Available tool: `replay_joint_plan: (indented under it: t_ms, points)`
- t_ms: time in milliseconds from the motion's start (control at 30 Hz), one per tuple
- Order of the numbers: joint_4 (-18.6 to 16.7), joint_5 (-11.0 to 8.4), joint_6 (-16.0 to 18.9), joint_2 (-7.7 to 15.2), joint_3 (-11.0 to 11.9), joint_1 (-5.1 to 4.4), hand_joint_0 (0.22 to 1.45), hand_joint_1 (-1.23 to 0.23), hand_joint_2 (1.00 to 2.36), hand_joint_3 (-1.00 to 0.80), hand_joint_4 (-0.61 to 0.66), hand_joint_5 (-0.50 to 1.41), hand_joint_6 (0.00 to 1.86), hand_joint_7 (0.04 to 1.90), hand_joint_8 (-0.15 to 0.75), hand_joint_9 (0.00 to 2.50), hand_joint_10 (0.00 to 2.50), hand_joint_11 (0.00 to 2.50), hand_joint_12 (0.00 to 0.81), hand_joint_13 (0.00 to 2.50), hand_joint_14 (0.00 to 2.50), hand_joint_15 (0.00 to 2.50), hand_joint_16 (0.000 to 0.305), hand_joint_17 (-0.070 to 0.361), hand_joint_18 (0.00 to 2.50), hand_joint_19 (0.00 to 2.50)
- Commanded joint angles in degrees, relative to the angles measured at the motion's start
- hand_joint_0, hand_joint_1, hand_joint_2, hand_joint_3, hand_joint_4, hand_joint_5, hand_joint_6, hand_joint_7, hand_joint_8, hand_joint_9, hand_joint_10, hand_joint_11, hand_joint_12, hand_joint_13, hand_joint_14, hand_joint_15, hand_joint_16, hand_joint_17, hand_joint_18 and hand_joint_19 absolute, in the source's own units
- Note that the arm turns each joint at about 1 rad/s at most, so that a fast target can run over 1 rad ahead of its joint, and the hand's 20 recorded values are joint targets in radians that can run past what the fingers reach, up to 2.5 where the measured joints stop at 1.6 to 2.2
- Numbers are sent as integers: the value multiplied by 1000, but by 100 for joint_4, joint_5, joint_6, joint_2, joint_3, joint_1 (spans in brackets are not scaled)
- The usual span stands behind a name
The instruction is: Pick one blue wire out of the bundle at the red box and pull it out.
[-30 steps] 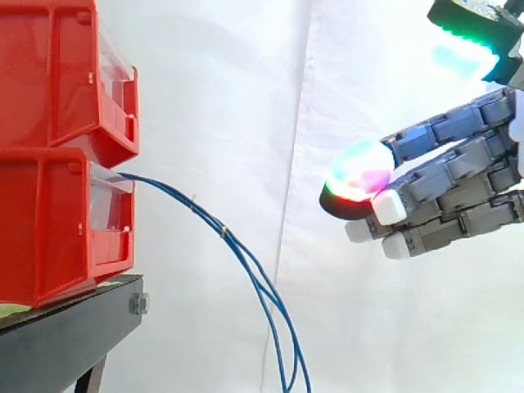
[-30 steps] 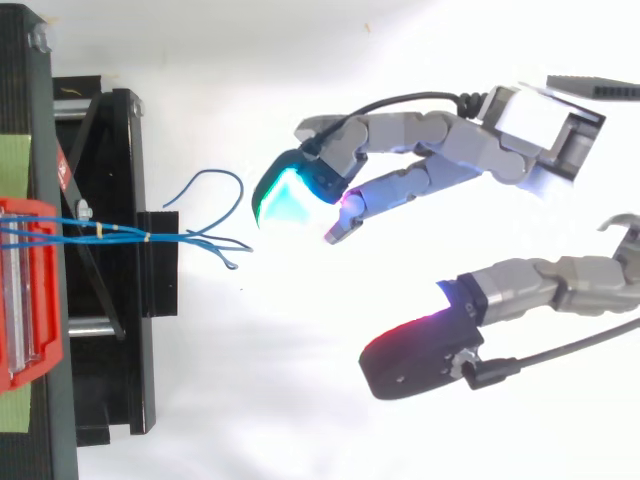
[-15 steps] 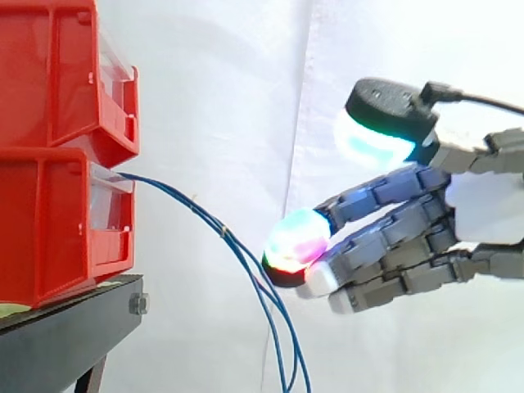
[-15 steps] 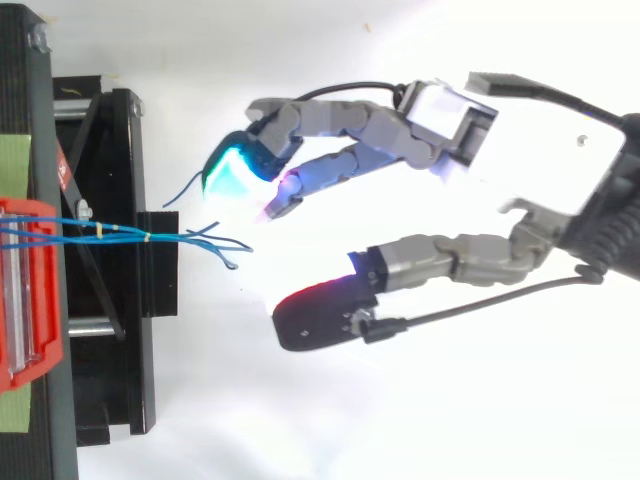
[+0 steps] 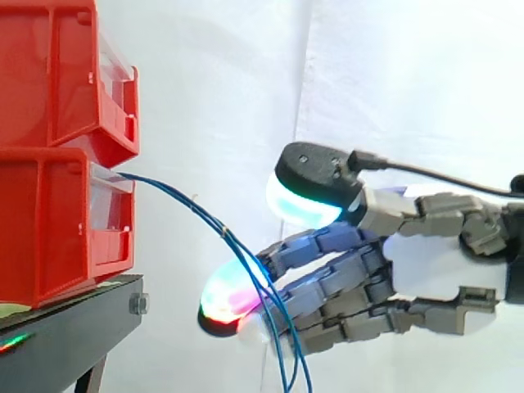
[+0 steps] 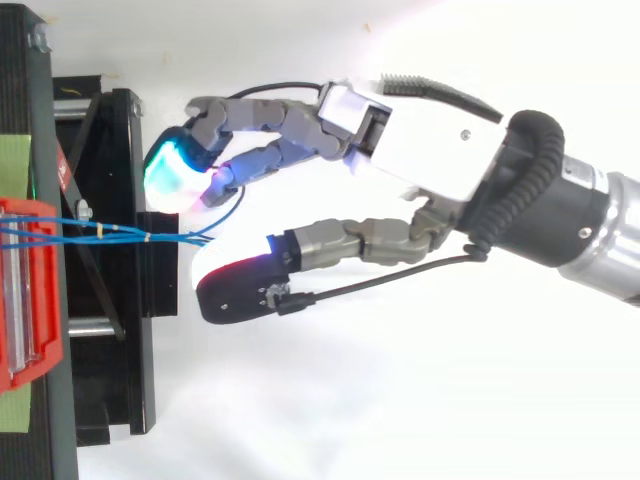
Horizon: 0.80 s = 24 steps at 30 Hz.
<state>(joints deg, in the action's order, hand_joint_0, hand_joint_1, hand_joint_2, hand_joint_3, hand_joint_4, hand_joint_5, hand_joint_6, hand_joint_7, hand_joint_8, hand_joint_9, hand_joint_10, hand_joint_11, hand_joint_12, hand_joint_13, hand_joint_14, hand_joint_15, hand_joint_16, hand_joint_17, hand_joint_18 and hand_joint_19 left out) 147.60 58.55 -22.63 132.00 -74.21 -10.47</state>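
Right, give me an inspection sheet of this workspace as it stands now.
surface: black stand carrying two stacked red bins.
job's things: bundle of blue wires leaving the lower bin's front, tied together partway, sagging down past the stand.
clutter: nothing seen.
hand: open, fingers straight and apart from the thumb; the wires pass through the gap between them, no pinch seen.
cables: besides the blue wires, a black cable running from the thumb's pad back to the wrist, and a coiled black one on the arm.
surroundings: white curtain behind everything.
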Motion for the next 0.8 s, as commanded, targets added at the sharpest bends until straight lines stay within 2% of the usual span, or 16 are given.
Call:
replay_joint_plan:
  t_ms: [0,33,167,233,500,667,767]
  points:
    - [-152,60,31,327,285,19,466,-595,1001,-487,368,-139,502,881,334,665,8,346,451,269,4,149,68,154,144,234]
    - [-144,130,83,432,443,19,471,-624,1000,-485,372,-135,503,878,341,704,8,326,458,308,3,128,69,155,207,199]
    - [-73,245,145,538,662,10,486,-635,1002,-469,378,-129,503,907,342,723,9,355,455,339,4,127,67,151,256,215]
    - [-64,245,154,538,662,-17,489,-635,1002,-465,385,-126,503,919,341,732,10,363,456,355,4,138,66,150,274,219]
    - [-126,280,163,529,715,10,498,-627,1004,-451,379,-121,503,958,346,760,12,385,454,395,5,165,65,147,323,248]
    - [-126,341,268,529,706,36,515,-641,1005,-418,332,-114,503,1122,344,760,11,415,448,407,5,172,64,143,342,260]
    - [-91,447,435,511,715,45,522,-652,1007,-398,289,-110,502,1196,341,759,14,420,448,415,6,176,63,142,351,264]
